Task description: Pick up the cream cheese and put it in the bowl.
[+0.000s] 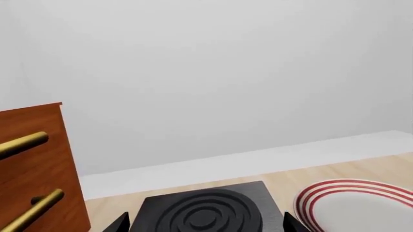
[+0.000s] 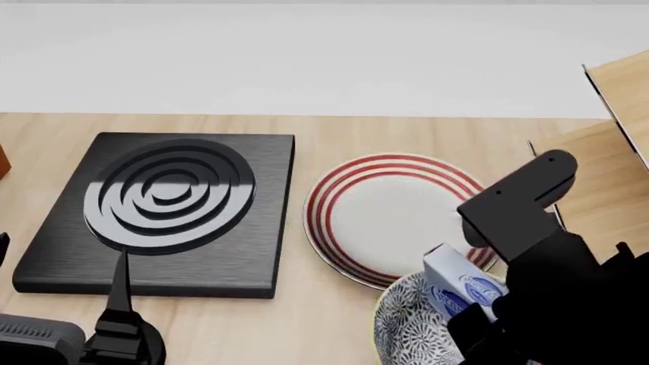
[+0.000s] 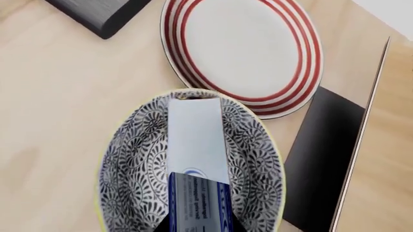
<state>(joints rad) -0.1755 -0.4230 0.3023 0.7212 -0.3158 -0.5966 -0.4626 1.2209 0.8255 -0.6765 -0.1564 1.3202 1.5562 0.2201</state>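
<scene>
The right gripper (image 2: pixel 485 310) is clamped on the cream cheese (image 3: pixel 195 159), holding the box directly above the bowl (image 3: pixel 129 159); in the right wrist view the box lies across the bowl's opening, its far end reaching the rim nearest the red-striped plate (image 3: pixel 245 43). Whether the box touches the bowl's inside I cannot tell. The risk, as I judge it: let go from here, the box could tip on that rim and slide onto the plate or the wooden table (image 3: pixel 58 96). The left gripper (image 2: pixel 120 323) hangs apart from all this, by the black stove burner (image 2: pixel 172 205); its jaws look spread
</scene>
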